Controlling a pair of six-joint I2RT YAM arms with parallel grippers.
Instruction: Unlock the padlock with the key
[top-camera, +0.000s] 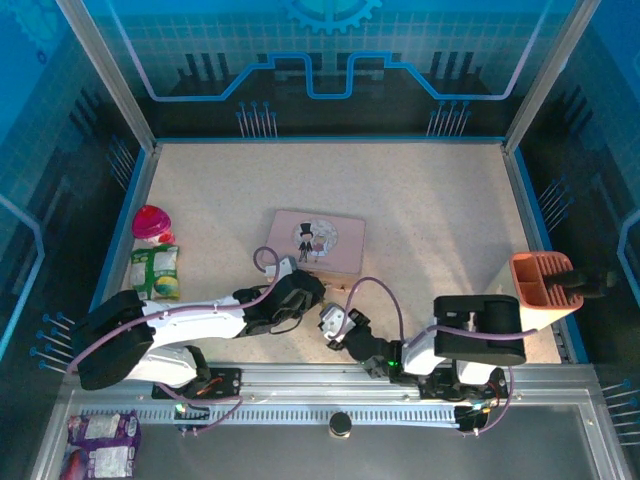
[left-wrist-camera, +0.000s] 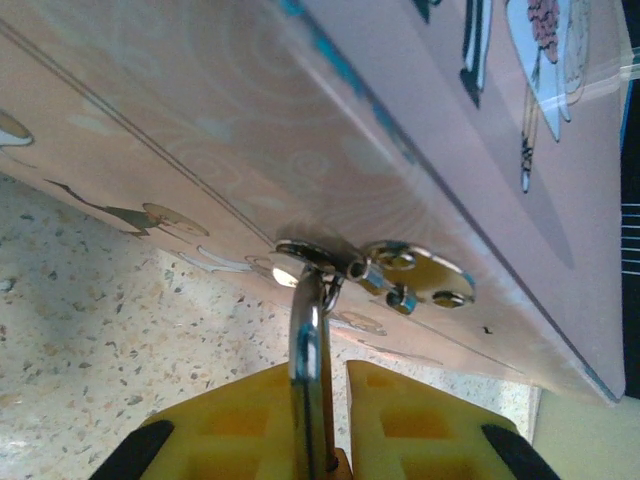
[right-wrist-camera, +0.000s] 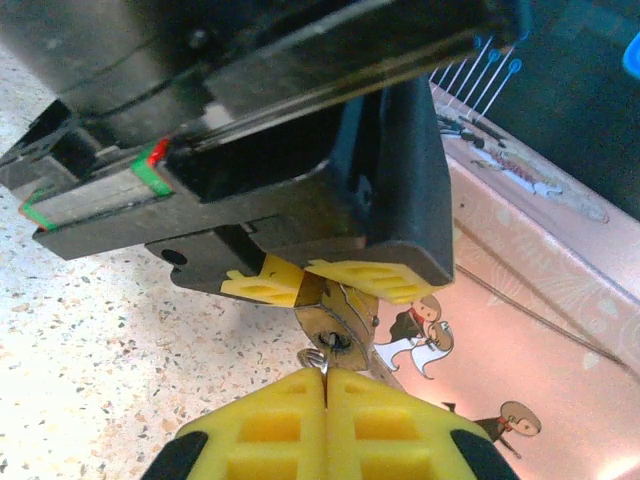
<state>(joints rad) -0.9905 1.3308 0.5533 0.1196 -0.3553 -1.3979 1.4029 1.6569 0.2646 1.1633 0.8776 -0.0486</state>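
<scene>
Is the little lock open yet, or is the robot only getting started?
Not open yet, it seems. Done: the left gripper holds the padlock, whose shackle hangs through the clasp of the pink tin. In hand: the right gripper is shut on the key, right at the padlock's body; whether it is in the keyhole is hidden. Left: turn the key and free the shackle.

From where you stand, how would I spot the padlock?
Find the pink tin with the cartoon couple. On its near side sits a flat silver latch, and the padlock hangs from it, pinched by the left gripper. What marks it out is its thin silver loop running down between the yellow fingers.
</scene>
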